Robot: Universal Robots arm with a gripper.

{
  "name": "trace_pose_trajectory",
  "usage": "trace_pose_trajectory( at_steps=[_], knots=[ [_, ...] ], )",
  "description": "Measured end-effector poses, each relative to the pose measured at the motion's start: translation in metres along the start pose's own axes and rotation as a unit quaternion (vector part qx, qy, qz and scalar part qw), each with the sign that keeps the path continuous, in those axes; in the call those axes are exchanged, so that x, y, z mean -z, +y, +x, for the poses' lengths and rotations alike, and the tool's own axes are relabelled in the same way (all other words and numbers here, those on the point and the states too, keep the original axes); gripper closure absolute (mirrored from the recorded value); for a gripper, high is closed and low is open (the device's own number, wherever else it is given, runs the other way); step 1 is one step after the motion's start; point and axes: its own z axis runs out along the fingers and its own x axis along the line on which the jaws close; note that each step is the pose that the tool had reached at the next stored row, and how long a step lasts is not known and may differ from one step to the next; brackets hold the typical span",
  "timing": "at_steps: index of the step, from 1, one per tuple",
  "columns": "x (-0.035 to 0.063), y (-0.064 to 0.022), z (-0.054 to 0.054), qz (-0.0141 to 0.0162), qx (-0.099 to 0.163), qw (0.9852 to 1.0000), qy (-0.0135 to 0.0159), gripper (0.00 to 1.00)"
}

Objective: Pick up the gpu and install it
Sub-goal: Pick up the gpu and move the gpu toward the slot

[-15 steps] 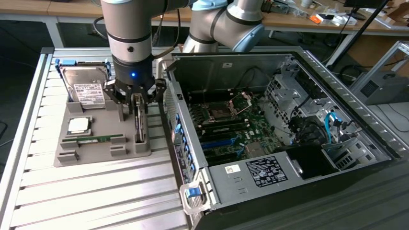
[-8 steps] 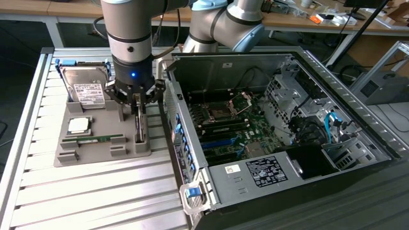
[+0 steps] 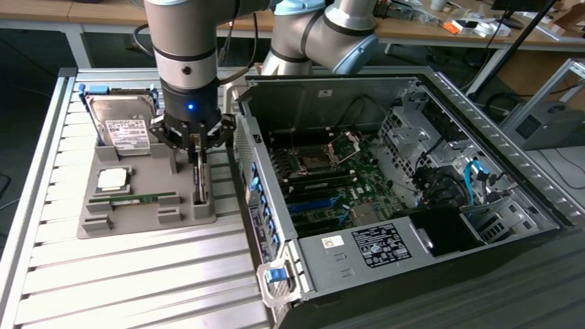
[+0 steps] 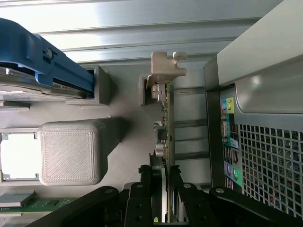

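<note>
**A:** Where is the gpu right now?

**B:** It stands on edge in the grey holder on the worktop, just beside the open computer case. My gripper straddles its top edge, jaws partway open, the card clamped between them.

**A:** How will it handle?

**B:** Light and stiff, I judge, but fragile. I pinch the bare board edge mid-length, clear of the silver bracket.

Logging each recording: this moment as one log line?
gripper at gpu | gpu on edge in grey holder | computer case open, beside holder
</note>
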Motion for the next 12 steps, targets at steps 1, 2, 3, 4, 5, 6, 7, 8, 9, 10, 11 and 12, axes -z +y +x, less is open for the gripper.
trace_pose_trajectory(
  at_steps=[1,2,3,4,5,6,7,8,9,10,11,12],
  knots=[
    [0.0000,0.0000,0.0000,0.0000,0.000,1.0000,0.0000,0.73],
    [0.0000,0.0000,0.0000,0.0000,0.000,1.0000,0.0000,0.73],
    [0.0000,0.0000,0.0000,0.0000,0.000,1.0000,0.0000,0.73],
    [0.0000,0.0000,0.0000,0.0000,0.000,1.0000,0.0000,0.73],
    [0.0000,0.0000,0.0000,0.0000,0.000,1.0000,0.0000,0.73],
    [0.0000,0.0000,0.0000,0.0000,0.000,1.0000,0.0000,0.73],
    [0.0000,0.0000,0.0000,0.0000,0.000,1.0000,0.0000,0.73],
    [0.0000,0.0000,0.0000,0.0000,0.000,1.0000,0.0000,0.73],
    [0.0000,0.0000,0.0000,0.0000,0.000,1.0000,0.0000,0.73],
    [0.0001,0.0000,0.0000,-0.0001,0.000,1.0000,-0.0001,0.73],
    [0.0004,0.0001,0.0000,-0.0001,0.000,1.0000,-0.0001,0.73],
    [0.0012,0.0001,0.0000,0.0000,0.000,1.0000,0.0001,0.73]
  ],
)
